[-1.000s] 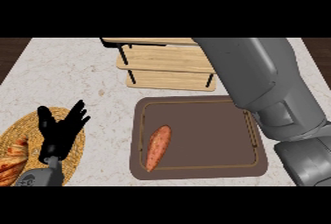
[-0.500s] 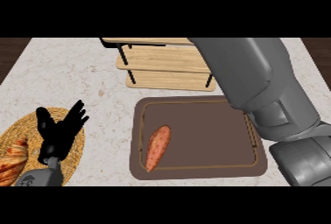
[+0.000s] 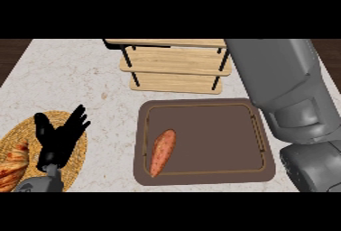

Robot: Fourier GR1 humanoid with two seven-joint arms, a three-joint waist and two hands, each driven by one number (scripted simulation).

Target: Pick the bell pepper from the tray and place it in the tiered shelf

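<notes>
bell pepper named in the task; what shows is a long orange-red vegetable [image 3: 162, 152] lying untouched in the brown tray's [image 3: 200, 178] front-left corner, more like a sweet potato. tiered shelf [image 3: 174, 63] stands just behind the tray at the worktop's [image 3: 80, 76] back edge. right forearm [image 3: 283, 94] crosses the tray's right side; its hand is out of view, fingers not seen. left hand [image 3: 58, 137] rests, fingers apart and up, over a woven mat [image 3: 16, 135] at the front-left. step judged: right arm drawing back from the shelf, pick and place already done. next move calls for the right arm to keep drawing back to the right, leaving the vegetable on the tray.
</notes>
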